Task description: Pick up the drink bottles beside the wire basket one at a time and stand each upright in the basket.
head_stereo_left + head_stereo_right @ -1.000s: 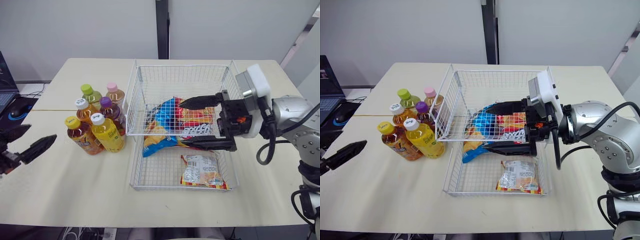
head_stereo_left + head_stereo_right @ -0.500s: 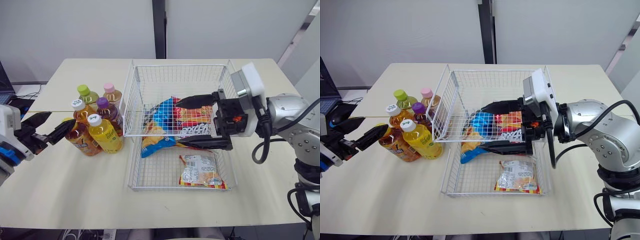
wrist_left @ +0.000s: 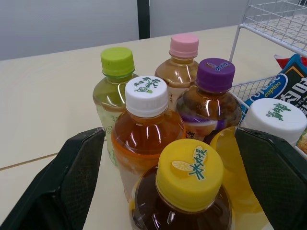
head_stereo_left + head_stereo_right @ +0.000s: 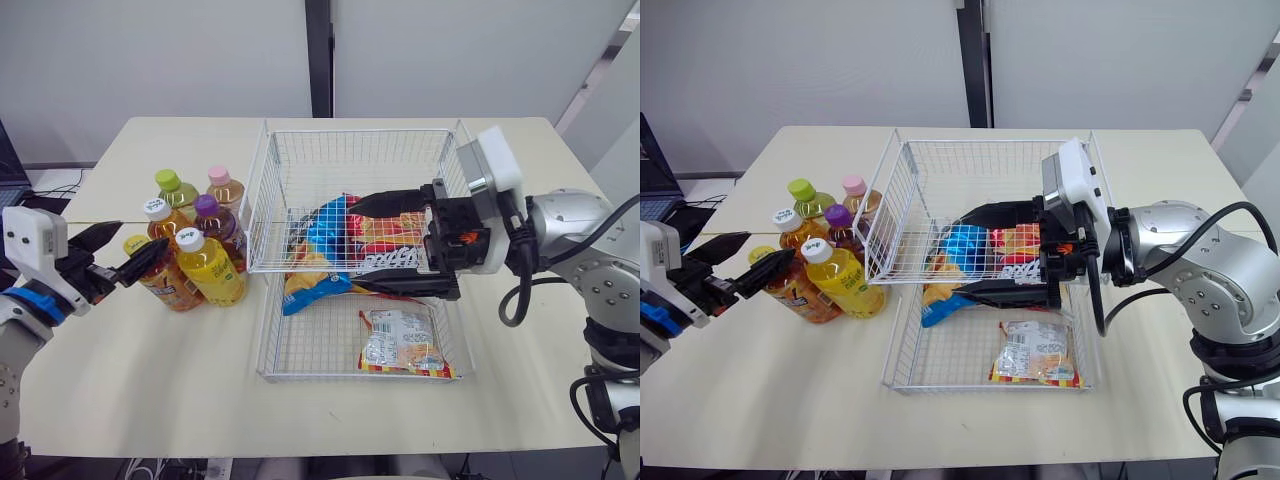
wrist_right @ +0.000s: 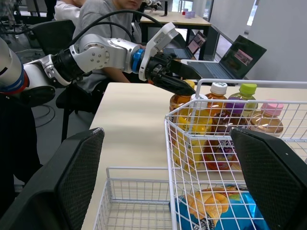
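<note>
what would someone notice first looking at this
A huddle of six plastic drink bottles with coloured caps stands just left of the white wire basket, with the open left gripper flanking the yellow-capped bottle. The open right gripper hangs over colourful snack bags lying in the basket.

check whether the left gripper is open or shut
Open. In the left wrist view, the left gripper's two black fingers stand wide apart, one on each side of the yellow-capped bottle.
</note>
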Action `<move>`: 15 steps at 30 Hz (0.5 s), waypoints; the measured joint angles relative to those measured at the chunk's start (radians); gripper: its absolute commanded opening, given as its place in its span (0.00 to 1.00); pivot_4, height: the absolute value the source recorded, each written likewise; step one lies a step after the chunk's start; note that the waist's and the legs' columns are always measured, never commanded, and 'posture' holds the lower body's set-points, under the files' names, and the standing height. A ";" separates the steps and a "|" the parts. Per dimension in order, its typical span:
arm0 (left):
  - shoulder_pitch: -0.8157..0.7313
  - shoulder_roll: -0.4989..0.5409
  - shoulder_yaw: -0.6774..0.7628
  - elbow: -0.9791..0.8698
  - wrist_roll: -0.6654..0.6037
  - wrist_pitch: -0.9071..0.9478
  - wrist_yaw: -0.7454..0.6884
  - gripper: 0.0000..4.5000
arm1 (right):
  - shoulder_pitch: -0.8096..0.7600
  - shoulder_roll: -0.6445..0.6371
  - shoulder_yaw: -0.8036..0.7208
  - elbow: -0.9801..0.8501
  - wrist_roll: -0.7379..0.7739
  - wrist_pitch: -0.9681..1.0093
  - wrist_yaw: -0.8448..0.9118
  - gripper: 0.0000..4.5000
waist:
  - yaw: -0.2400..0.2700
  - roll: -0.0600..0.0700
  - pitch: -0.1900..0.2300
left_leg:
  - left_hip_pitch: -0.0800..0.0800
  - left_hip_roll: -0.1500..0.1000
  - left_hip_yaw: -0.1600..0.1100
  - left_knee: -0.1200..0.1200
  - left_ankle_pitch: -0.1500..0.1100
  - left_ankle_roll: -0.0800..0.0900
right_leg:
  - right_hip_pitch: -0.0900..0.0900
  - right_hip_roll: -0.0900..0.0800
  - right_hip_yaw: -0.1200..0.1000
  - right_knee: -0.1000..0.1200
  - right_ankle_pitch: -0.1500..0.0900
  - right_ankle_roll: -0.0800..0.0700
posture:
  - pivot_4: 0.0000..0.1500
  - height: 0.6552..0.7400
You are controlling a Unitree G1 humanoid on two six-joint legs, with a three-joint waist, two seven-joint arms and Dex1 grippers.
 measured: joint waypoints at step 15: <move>-0.004 -0.016 -0.014 0.020 0.011 -0.030 0.011 0.30 | 0.000 0.000 -0.002 -0.012 0.030 0.017 -0.014 1.00 | 0.000 0.000 0.000 | 0.000 0.000 0.000 0.000 0.000 0.000 | 0.000 0.000 0.000 0.000 0.000 0.000 | 1.00 1.00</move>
